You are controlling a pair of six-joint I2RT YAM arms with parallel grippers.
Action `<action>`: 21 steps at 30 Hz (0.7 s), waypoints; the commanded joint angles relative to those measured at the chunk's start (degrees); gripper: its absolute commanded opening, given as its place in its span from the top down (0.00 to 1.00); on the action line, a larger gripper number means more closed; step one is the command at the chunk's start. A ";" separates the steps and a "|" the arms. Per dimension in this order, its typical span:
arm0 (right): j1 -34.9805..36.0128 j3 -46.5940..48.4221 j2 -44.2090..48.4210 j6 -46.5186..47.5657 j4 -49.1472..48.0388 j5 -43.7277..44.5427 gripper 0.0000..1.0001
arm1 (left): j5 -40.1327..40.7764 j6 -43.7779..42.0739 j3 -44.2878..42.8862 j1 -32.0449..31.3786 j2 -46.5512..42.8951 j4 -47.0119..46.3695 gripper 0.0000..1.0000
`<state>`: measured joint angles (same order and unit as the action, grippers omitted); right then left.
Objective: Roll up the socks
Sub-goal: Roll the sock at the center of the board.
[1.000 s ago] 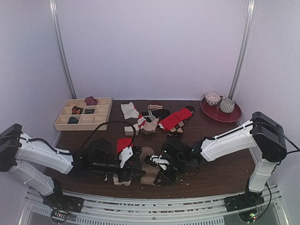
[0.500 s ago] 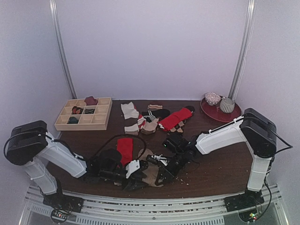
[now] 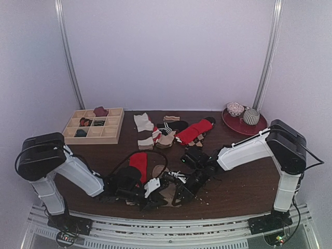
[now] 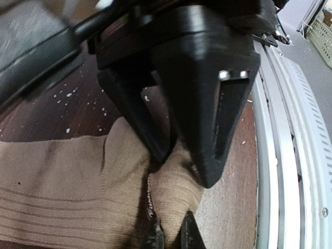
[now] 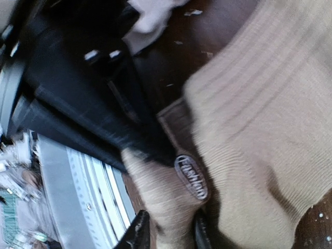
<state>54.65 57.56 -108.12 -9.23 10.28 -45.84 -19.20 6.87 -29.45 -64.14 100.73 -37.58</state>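
Now left claw clenching on tan sock end at front edge of bench — we are just taking hold. Right claw straddling same sock, easing off; grip we cannot tell. Red sock lying just behind — rolling barely starting.

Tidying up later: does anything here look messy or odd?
Pale specks litter the dark table beside the tan sock. Farther back, loose socks lie heaped, unpaired.
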 commanded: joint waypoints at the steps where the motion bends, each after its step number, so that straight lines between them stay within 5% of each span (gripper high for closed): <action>1: 0.28 -6.20 5.84 0.11 -3.83 10.30 0.68 | 3.23 5.86 1.06 -0.08 1.82 2.70 1.00; 5: 2.13 -16.23 19.20 2.54 -20.89 22.92 0.56 | 1.37 9.93 0.94 0.61 4.58 5.15 1.00; 11: 13.45 -30.14 30.39 20.07 -40.38 40.48 0.38 | -6.02 18.22 1.72 3.45 7.39 6.92 1.00; 21: 18.06 -26.19 21.71 31.29 -37.67 48.20 0.34 | -12.53 21.49 1.10 6.04 6.42 10.63 1.00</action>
<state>71.81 28.99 -83.20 16.38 -26.41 -2.63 -30.61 26.76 -29.19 -58.48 105.03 -41.95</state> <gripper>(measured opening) 0.661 0.040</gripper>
